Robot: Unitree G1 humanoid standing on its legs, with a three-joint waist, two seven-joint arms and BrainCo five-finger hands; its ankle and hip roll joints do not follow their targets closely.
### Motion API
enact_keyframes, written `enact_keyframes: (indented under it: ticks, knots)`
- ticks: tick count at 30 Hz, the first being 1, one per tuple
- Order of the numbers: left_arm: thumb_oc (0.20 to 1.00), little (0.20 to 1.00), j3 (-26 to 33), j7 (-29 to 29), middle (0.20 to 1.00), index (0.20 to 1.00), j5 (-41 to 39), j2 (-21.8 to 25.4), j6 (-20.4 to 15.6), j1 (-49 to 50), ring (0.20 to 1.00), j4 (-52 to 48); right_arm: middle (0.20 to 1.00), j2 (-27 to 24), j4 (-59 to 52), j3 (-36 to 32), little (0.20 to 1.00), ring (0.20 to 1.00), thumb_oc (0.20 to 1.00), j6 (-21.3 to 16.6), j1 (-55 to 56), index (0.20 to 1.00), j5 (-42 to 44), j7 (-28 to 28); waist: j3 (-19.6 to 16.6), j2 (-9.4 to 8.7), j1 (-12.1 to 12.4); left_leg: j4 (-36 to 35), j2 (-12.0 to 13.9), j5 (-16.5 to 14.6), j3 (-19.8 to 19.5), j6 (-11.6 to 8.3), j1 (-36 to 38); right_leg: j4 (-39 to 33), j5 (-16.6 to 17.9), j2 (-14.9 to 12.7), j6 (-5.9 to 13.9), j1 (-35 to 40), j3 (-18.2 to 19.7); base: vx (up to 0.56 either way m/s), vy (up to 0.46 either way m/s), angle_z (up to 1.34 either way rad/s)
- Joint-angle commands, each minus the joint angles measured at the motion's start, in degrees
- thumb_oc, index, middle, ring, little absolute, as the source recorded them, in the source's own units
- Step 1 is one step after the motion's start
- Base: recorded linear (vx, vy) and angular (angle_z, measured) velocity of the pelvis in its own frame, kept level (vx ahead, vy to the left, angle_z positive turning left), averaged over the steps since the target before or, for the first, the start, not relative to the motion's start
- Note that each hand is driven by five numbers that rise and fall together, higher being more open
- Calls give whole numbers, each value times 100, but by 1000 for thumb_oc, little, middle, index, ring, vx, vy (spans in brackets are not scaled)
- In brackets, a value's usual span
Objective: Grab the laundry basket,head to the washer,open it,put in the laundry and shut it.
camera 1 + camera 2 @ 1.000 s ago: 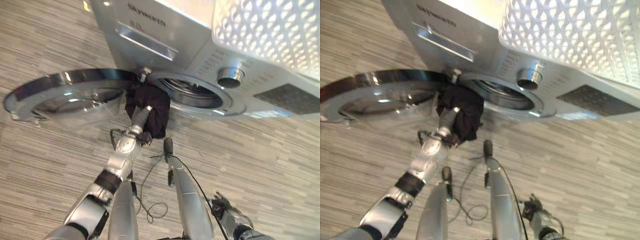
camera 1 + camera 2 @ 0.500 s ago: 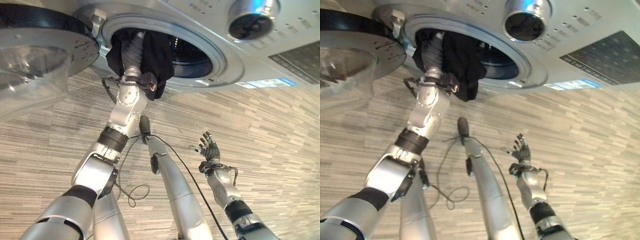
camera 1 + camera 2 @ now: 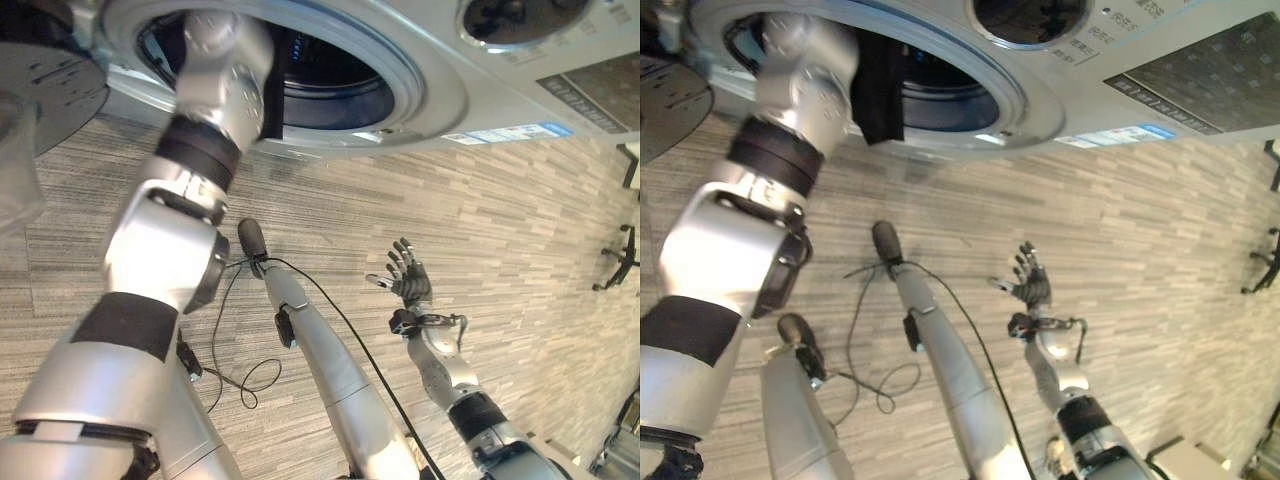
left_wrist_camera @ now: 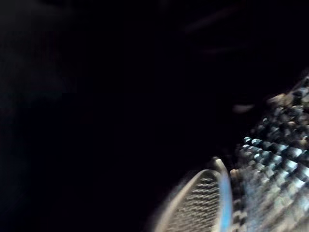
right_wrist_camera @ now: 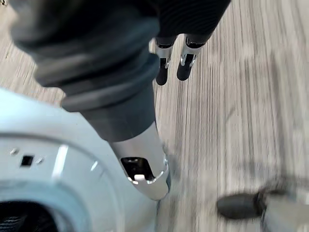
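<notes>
At the frame's top, the left arm reaches inside the washer (image 3: 430, 60) drum beside dark laundry (image 3: 878, 95), its hand hidden, while the right hand (image 3: 408, 279) hangs spread at lower right.

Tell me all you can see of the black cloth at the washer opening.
The black cloth is dark, soft fabric that hangs in limp folds over the lower rim of the silver washing machine's round opening, partly inside the drum. It lies against the robot's left forearm, which reaches into the opening. The left hand is hidden inside.
</notes>
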Motion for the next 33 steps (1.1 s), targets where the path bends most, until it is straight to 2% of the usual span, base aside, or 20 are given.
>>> enact_keyframes:
  ticks: [1,3,4,5,6,7,8,9,10,11,12,13,14,15,16,18,19,23,30,33]
  knots:
    - [200,200,99,-472,200,200,-707,156,-1337,-1297,200,-1879,1000,-377,-411,-262,1000,1000,1000,182,899,1000,-225,-208,-572,569,4,-1512,1140,335,-674,-184,2060,981,-982,-261,775,-84,141,0,0,0]
    - [200,200,88,-437,200,200,-599,75,-1260,-1133,200,-2049,1000,-427,-499,-286,1000,1000,1000,225,1048,1000,-228,-155,-574,573,34,-1577,1155,365,-648,-197,2105,983,-970,-250,769,-101,138,0,0,0]
    - [200,200,46,-367,200,200,-377,85,-1077,-962,200,-2030,1000,-451,-553,-304,1000,1000,1000,222,1145,1000,-222,-123,-545,572,53,-1613,1162,400,-628,-215,2134,1000,-949,-248,762,-111,130,0,0,0]
    - [501,501,-59,-359,501,501,-204,88,-945,-913,501,-1989,1000,-497,-631,-327,1000,1000,1000,226,1170,1000,-245,-126,-536,574,54,-1650,1182,407,-613,-221,2153,990,-935,-251,763,-116,128,-22,-46,1]
    - [1000,1000,-257,-374,1000,1000,95,146,-632,-826,1000,-1891,1000,-528,-815,-390,1000,1000,1000,234,1281,1000,-238,-93,-534,559,66,-1672,1188,424,-600,-227,2170,978,-909,-263,761,-106,126,-27,-49,-1]
    - [1000,1000,-745,-731,1000,1000,515,339,188,-812,1000,-1148,1000,-601,-912,-486,1000,1000,1000,219,1329,1000,-181,-19,-528,582,86,-1683,1191,468,-621,-235,2167,935,-880,-294,757,-83,118,-31,-54,0]
    - [1000,1000,-1131,-1074,1000,1000,730,561,581,-912,1000,-552,1000,-613,-962,-594,1000,1000,1000,212,1371,1000,-164,30,-523,612,88,-1672,1173,496,-646,-232,2141,903,-860,-325,754,-68,115,-36,-7,-1]
    - [1000,1000,-1921,-1538,1000,1000,1746,950,1319,-1237,1000,463,1000,-672,-943,-720,1000,1000,1000,183,1337,1000,-134,133,-524,703,129,-1646,1165,499,-654,-230,2107,894,-842,-379,760,-58,115,-38,15,1]
    - [1000,1000,-2364,-1878,1000,1000,2156,1118,1516,-1446,1000,912,1000,-661,-958,-817,1000,1000,1000,185,1323,1000,-145,179,-500,722,128,-1659,1144,535,-671,-233,2069,865,-812,-420,761,-58,112,-58,61,4]
    - [1000,1000,-3553,-2366,1000,1000,4013,1472,1930,-1805,1000,1236,1000,-686,-1056,-1047,1000,1000,1000,263,1374,1000,-267,329,-509,840,180,-1689,1127,569,-657,-224,2046,852,-777,-483,769,-34,128,-52,56,7]
    - [1000,1000,-3964,-2335,1000,1000,4821,1499,2053,-1942,1000,1340,1000,-671,-1029,-1056,1000,1000,1000,287,1380,1000,-304,395,-521,878,214,-1696,1122,579,-633,-210,2050,858,-768,-489,773,-31,133,-39,54,11]
    - [1000,1000,-3974,-2333,1000,1000,4833,1488,2054,-1954,1000,1348,1000,-657,-1025,-1058,1000,1000,1000,286,1373,1000,-306,396,-512,860,218,-1696,1121,576,-627,-209,2058,863,-771,-489,774,-28,138,-22,40,16]
    - [1000,1000,-4601,-2244,1000,1000,6101,1430,2177,-2196,1000,1441,1000,-660,-1025,-1056,1000,1000,1000,274,1375,1000,-323,501,-520,870,223,-1759,1161,566,-554,-196,2139,858,-756,-475,798,-3,143,-13,25,23]
    - [1000,1000,-4606,-2241,1000,1000,6106,1424,2176,-2200,1000,1444,1000,-653,-1024,-1059,1000,1000,1000,274,1374,1000,-324,503,-512,853,230,-1766,1163,566,-540,-195,2160,858,-756,-471,799,6,152,-13,64,21]
    - [1000,1000,-5665,-2515,1000,1000,7734,1265,2160,-2381,1000,1253,1000,-750,-900,-990,1000,1000,1000,243,1296,1000,-314,558,-503,879,216,-1802,1232,528,-487,-189,2242,855,-765,-441,819,29,160,-7,34,16]
    - [1000,1000,-5686,-2517,1000,1000,7743,1263,2160,-2395,1000,1255,1000,-728,-886,-982,1000,1000,1000,236,1274,1000,-315,559,-489,845,211,-1809,1224,542,-475,-190,2255,846,-752,-443,817,36,173,-7,45,5]
    - [1000,1000,-6051,-2943,1000,1000,8727,1401,2249,-2170,1000,1032,1000,-882,-830,-1052,1000,1000,1000,266,1317,1000,-310,553,-474,962,205,-1864,1284,498,-394,-172,2421,865,-781,-418,844,69,189,0,57,-4]
    - [1000,1000,-6018,-3206,1000,1000,8579,1454,2308,-2054,1000,269,1000,-808,-844,-1088,1000,1000,1000,317,1403,1000,-221,516,-390,891,222,-1948,1300,503,-308,-140,2652,937,-839,-381,849,109,227,3,43,-14]
    - [1000,1000,-4982,-2614,1000,1000,8195,1526,2280,-1414,1000,-681,1000,-825,-701,-975,1000,1000,1000,265,1453,1000,-334,573,-278,872,301,-2034,1206,574,-257,-134,2818,921,-849,-488,841,156,261,-4,11,-3]
    - [1000,1000,-3972,-2108,1000,1000,7725,2047,2093,-446,1000,-1745,1000,-780,-625,-855,1000,1000,1000,208,1478,1000,-419,660,-222,873,402,-2213,1022,711,-225,-155,3012,692,-721,-670,856,380,253,-46,48,7]
